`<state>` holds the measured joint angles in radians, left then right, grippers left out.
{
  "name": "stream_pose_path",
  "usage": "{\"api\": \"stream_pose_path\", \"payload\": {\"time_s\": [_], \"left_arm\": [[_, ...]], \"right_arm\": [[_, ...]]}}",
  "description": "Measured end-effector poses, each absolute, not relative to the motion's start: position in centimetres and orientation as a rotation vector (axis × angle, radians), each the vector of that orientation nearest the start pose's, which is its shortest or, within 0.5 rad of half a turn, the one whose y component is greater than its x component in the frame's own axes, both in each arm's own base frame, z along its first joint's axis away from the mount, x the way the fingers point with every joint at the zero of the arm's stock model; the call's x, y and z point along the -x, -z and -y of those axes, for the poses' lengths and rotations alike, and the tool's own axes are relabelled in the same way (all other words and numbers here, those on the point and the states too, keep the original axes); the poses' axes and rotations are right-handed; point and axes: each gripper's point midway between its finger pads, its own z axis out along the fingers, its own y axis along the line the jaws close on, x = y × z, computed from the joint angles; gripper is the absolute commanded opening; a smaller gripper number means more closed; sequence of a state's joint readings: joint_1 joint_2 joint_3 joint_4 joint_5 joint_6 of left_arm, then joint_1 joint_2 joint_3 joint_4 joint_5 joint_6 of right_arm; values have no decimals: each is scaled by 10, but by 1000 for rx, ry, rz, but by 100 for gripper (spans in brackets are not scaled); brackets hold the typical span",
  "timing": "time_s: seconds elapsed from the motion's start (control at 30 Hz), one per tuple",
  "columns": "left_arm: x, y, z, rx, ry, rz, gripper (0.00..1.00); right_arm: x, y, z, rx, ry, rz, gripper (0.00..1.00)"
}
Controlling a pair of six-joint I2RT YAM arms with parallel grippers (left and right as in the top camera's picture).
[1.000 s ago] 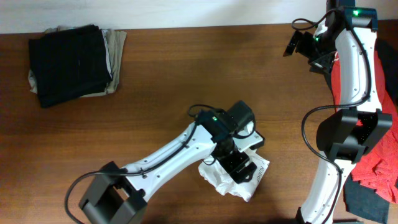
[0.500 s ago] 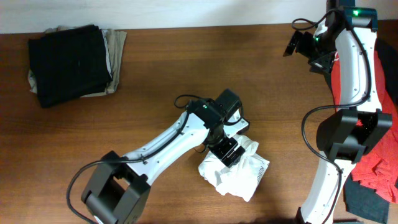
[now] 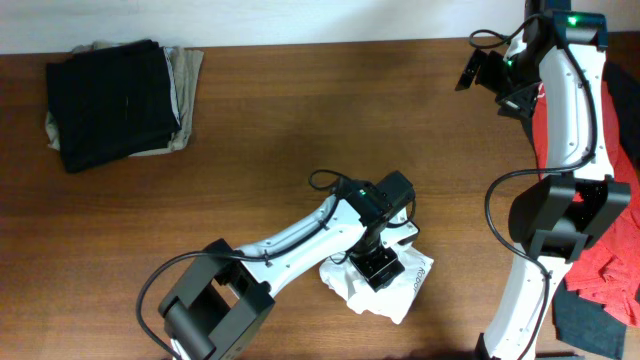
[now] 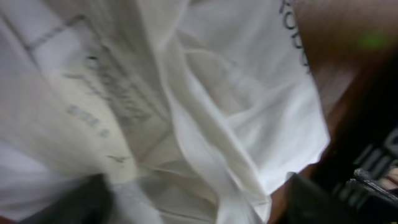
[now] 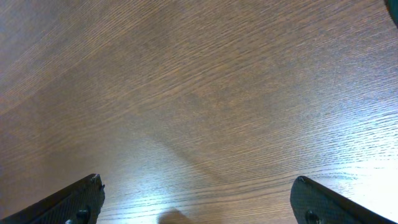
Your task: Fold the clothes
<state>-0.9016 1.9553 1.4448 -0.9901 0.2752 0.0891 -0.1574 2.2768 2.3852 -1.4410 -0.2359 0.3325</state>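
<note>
- Shirt [image 3: 405, 292] not folded yet: a crumpled white heap on the table [image 3: 260, 150], close to the front edge and right of its middle. No flat panel, sleeve or hem laid out, so spreading, smoothing and every fold probably left to do.
- Plenty of bare wood across the middle and towards the back edge, enough by the look of it to drag the heap inward and open it out. Little room between heap and front edge, so some risk of cloth slipping over if pulled that way.
- Right arm [image 3: 572, 95] standing along the right edge and reaching toward the back right corner, well apart from the heap.
- Left arm [image 3: 300, 235] stretched in from the front edge, ending on top of the heap.
- Stack [image 3: 110, 95] of black and khaki pieces, folded, at the back left corner, well apart from all else; done already, if part of the job at all.
- Red cloth [image 3: 612, 265] at the right edge, behind the right arm's base, off the working space.
- Left gripper [image 3: 375, 268] pressed down into the heap. Wrist view blurred, filled with white folds; dark fingers [image 4: 81, 205] at both lower corners, so apparently spread wide with cloth between and no pinch made.
- Right gripper [image 3: 468, 72] raised over bare wood near the back right corner, fingers [image 5: 74, 199] far apart, holding nothing.
</note>
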Motion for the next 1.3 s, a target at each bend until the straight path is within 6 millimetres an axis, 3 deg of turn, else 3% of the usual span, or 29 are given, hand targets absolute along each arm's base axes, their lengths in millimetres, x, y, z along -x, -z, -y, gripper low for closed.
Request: {"api": "stream_pose_path", "payload": {"time_s": [0.1,0.13,0.17,0.2,0.23,0.27,0.43,0.57,0.63,0.7,0.8,0.9,1.03,1.13,1.17,1.3], "left_arm": [[-205,-51,328,-1509,425,-2741,60],[-206,-50,329,-1508,423,-2739,53],[-207,-46,330,-1509,422,-2740,32],[-207,-42,330,-1516,414,-2748,25],[-206,-35,329,-1515,403,-2768,7],[-206,-29,328,-1523,394,-2778,1],[-214,-25,329,-1473,396,-2790,1],[-267,-25,298,-1157,391,-2887,0],[-312,-25,252,-873,376,-2963,0],[-341,-25,211,-657,364,-3005,0],[-364,-26,170,-454,359,-3031,0],[-377,-35,151,-366,420,-3031,0],[-388,-75,165,-410,505,-2997,0],[-395,-98,159,-379,513,-2984,0],[-392,-100,148,-334,492,-3017,0],[-388,-95,71,-39,314,-3128,0]], "right_arm": [[-486,-166,36,-664,-373,-2825,99],[-486,-166,36,-665,-373,-2825,99],[-486,-166,36,-664,-373,-2826,99],[-486,-166,36,-664,-373,-2825,99],[-486,-166,36,-665,-373,-2826,99],[-486,-166,36,-664,-373,-2825,99],[-485,-166,36,-665,-373,-2826,99],[-486,-166,36,-664,-373,-2826,99],[-486,-166,36,-664,-374,-2826,99],[-486,-166,36,-665,-373,-2826,99],[-486,-166,36,-664,-373,-2825,99],[-486,-166,36,-664,-374,-2826,99],[-485,-166,36,-665,-374,-2826,99],[-486,-166,36,-664,-374,-2825,99],[-486,-166,36,-665,-373,-2826,99],[-486,-166,36,-664,-373,-2825,99]]}}
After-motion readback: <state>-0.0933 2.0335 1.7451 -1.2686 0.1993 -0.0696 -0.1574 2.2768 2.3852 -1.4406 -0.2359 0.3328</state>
